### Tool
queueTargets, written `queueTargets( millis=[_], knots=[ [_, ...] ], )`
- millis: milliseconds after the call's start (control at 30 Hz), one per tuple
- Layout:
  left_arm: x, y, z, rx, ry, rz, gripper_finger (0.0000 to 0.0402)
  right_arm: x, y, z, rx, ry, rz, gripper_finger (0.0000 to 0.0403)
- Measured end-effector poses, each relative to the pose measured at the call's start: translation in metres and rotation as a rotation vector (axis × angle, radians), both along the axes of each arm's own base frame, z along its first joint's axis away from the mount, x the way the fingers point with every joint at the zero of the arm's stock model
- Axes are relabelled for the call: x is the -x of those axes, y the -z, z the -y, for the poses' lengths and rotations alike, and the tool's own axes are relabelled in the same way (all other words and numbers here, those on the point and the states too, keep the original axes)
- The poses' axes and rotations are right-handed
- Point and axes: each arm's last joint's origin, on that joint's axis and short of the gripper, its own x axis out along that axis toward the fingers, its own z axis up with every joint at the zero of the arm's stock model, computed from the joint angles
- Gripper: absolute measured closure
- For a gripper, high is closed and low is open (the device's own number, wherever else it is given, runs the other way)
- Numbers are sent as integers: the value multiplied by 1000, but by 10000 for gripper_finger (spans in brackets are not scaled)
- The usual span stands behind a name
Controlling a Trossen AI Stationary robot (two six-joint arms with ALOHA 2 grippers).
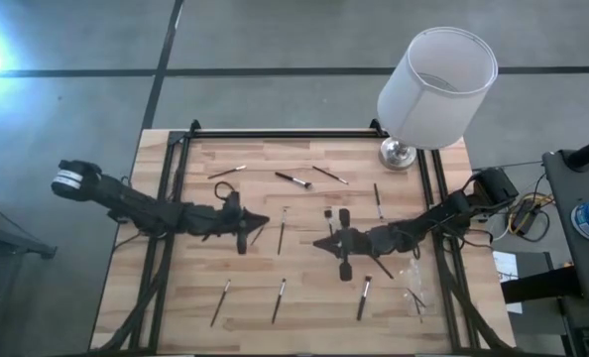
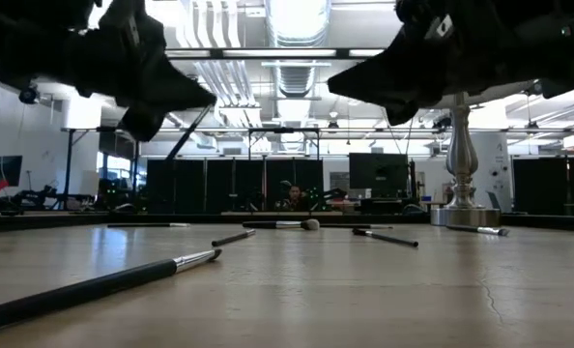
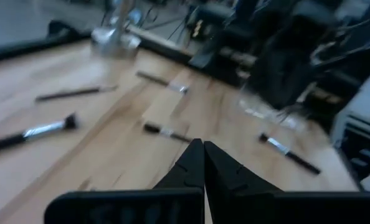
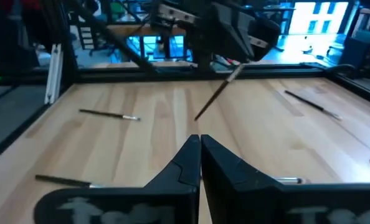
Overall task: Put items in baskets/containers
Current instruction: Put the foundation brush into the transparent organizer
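Note:
My left gripper (image 1: 265, 221) hovers over the table's middle, shut on a thin dark brush (image 4: 216, 93) that slants down below it. My right gripper (image 1: 317, 243) faces it from the right, shut and empty, its fingers (image 4: 191, 155) closed in the right wrist view. Several more slim brushes lie flat on the wood, among them one (image 1: 293, 179) toward the far edge and one (image 1: 279, 299) toward the near edge. A faint clear plastic container (image 1: 413, 290) rests near the table's right edge, hard to make out. My left gripper pinches the brush between its two fingers by the upper end (image 4: 237, 70). The fingers reach out level toward the table's right. The brush hangs slanting down from them, and its lower end (image 4: 196, 117) is lifted clear of the table.
A big white lampshade (image 1: 438, 87) on a silver base (image 1: 398, 154) stands at the far right corner. Black rails (image 1: 275, 133) frame the tabletop. One dark brush head lies just beyond my right gripper. Bare wood shows at the near left.

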Motion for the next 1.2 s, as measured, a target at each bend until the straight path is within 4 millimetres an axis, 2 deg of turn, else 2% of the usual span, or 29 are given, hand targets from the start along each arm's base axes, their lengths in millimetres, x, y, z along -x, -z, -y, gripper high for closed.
queueTargets(
  millis=[133,267,500,700,933,1200],
  knots=[
    [-7,-8,9,-47,41,107,401,-7,-10,-2,-43,4,39,375],
    [-15,-13,17,-81,82,196,401,-15,-22,-5,-68,8,83,340],
    [-33,-16,27,-124,140,276,401,-28,-41,-8,-88,11,129,273],
    [-49,-21,35,-143,193,298,401,-33,-48,-9,-82,53,139,232],
    [-62,-28,43,-187,218,320,402,-37,-42,-8,-89,64,115,221],
    [-68,-32,45,-196,227,334,402,-63,-36,-17,-46,57,107,233]
  ],
)
